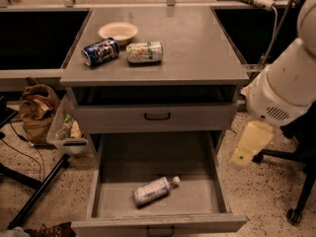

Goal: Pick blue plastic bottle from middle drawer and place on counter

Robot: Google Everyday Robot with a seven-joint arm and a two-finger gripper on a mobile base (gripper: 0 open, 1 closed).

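Note:
The blue plastic bottle [154, 190] lies on its side on the floor of the open middle drawer [106, 191], cap pointing to the right and back. The counter [197, 48] is the grey top of the cabinet above it. My arm's white body comes in from the right. The pale gripper [249, 143] hangs below it, to the right of the drawer's right wall, above and well apart from the bottle. It holds nothing that I can see.
On the counter's back left stand a cream bowl [118, 32], a dark blue can [100, 52] and a white-and-green can [144, 52], both lying down. The shallower drawer [157, 116] above is closed. An office chair base [296, 181] is at right; bags [37, 112] at left.

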